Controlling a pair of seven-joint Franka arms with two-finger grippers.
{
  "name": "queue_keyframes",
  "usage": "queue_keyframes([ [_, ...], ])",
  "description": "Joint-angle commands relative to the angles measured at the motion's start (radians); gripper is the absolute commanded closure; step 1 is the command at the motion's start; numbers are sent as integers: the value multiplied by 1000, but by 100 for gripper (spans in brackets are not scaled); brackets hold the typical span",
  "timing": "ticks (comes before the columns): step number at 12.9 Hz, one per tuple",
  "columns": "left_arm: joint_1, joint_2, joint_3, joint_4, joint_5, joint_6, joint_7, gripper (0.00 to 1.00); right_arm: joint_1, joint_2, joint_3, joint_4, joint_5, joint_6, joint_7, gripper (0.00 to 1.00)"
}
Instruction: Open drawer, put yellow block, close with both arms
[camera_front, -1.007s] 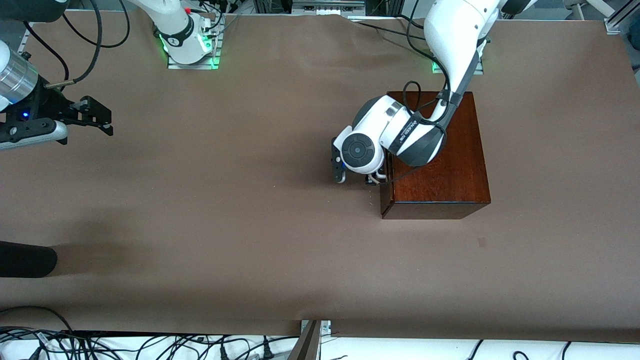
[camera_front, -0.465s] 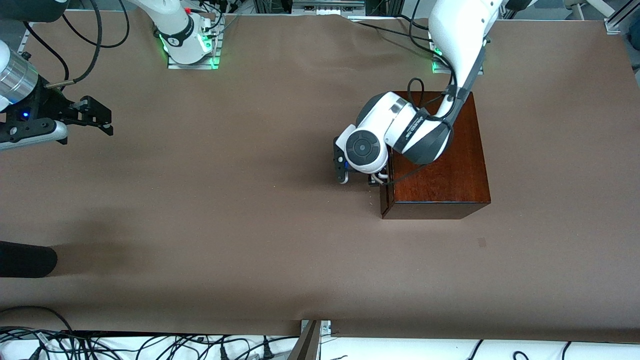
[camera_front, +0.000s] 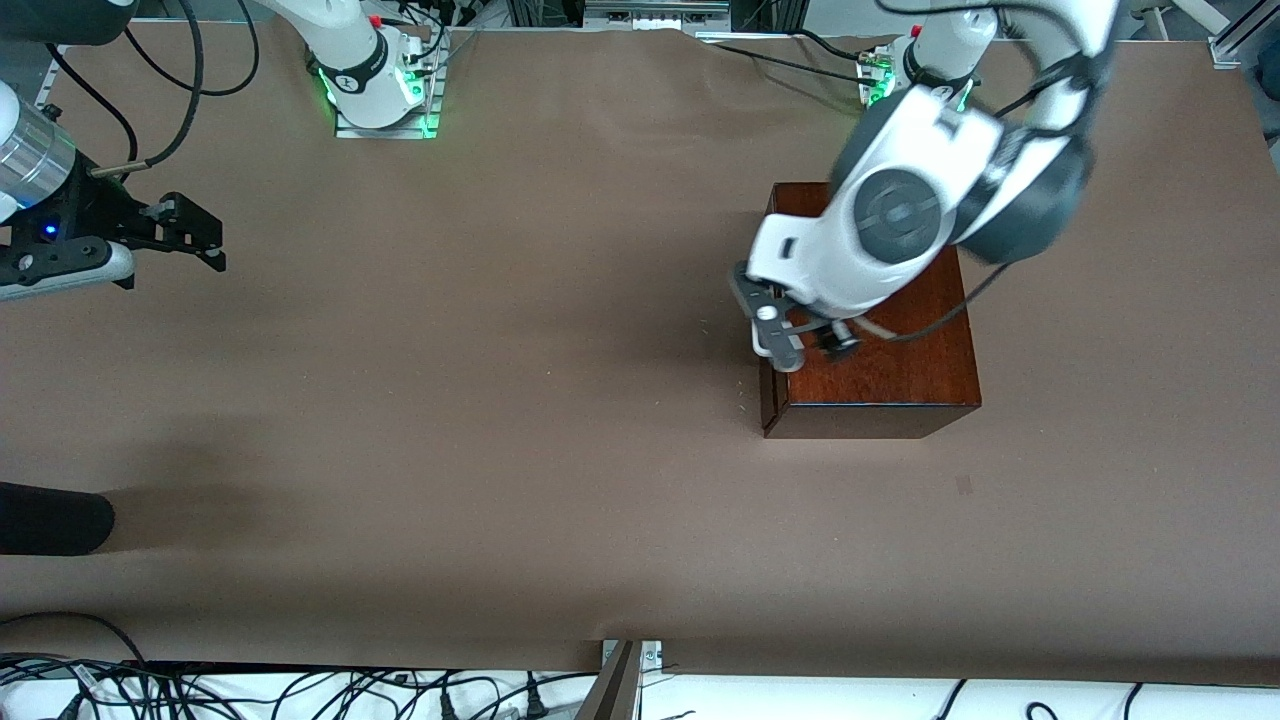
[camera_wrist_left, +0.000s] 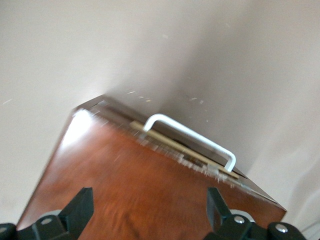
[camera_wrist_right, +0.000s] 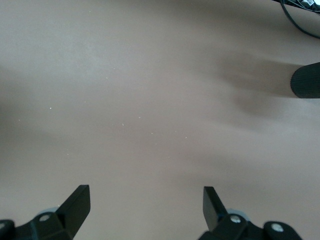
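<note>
**Ana:** Brown paper covers the table (camera_front: 500, 450) from end to end. I count one mahogany box (camera_front: 900, 370), toward the left arm's end, and two arms.

**Ben:** And the left hand (camera_front: 800, 345)?

**Ana:** It hangs over the box's top, at the edge above the drawer front. Its wrist view shows both fingers (camera_wrist_left: 80, 210) spread wide with nothing between them.

**Ben:** What does that wrist view add?

**Ana:** The drawer (camera_wrist_left: 200, 157) itself: one white U-shaped handle (camera_wrist_left: 192, 137) and a thin pale strip beside the front, so it looks shut or nearly so. From the front camera the handle is partly hidden under the arm.

**Ben:** The right hand (camera_front: 190, 235)?

**Ana:** Waiting over bare table at the right arm's end, fingers (camera_wrist_right: 75, 205) apart and empty.

**Ben:** The yellow block?

**Ana:** I cannot see it in any view.
</note>
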Motion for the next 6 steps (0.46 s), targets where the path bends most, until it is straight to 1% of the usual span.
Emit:
queue_keyframes([
  [1, 84, -74, -9, -27, -10, -29, -65, 0, -2, 1, 2, 14, -6, -19, 17, 0],
  [2, 101, -80, -11, -22, -12, -41, -66, 0, -4, 1, 2, 14, -7, -17, 17, 0],
  [3, 132, -96, -1, 31, -9, -58, -66, 0, -4, 1, 2, 14, -7, -17, 17, 0],
  [4, 168, -96, -1, 80, -10, -114, -65, 0, -4, 1, 2, 14, -6, -17, 17, 0],
  [5, 214, -91, 0, 102, -9, -171, -63, 0, -2, 1, 2, 14, -6, -17, 17, 0],
  [6, 235, -109, 0, 91, -4, -176, -68, 0, -2, 1, 2, 14, -6, -19, 17, 0],
])
